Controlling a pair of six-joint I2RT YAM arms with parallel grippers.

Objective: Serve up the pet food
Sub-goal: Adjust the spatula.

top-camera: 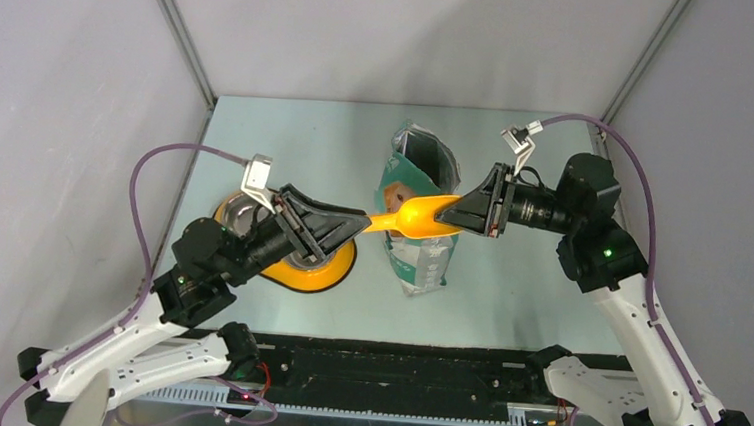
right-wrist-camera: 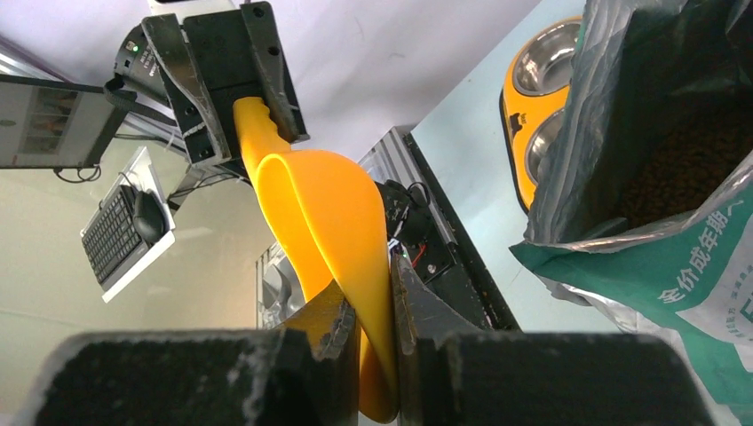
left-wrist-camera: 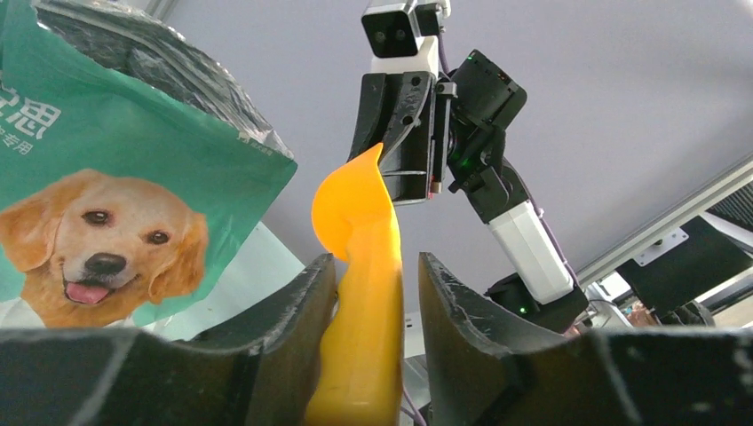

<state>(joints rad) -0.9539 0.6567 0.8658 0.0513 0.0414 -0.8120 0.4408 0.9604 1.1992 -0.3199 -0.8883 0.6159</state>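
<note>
An orange scoop (top-camera: 415, 216) hangs level in the air above the open green-and-white dog-picture bag (top-camera: 419, 266). My right gripper (top-camera: 458, 211) is shut on the thin rim of the scoop's bowl (right-wrist-camera: 328, 222). My left gripper (top-camera: 357, 222) straddles the scoop's handle (left-wrist-camera: 364, 266). One finger touches the handle and a gap shows at the other, so this gripper is open. The pet food (right-wrist-camera: 684, 169) shows as dark brown kibble inside the bag (right-wrist-camera: 657, 266) in the right wrist view. The scoop's bowl looks empty.
An orange feeder (top-camera: 334, 270) with two steel bowls (right-wrist-camera: 550, 58) lies on the table left of the bag, partly under my left arm. The black base rail (top-camera: 392, 369) runs along the near edge. Grey walls close in the table on three sides.
</note>
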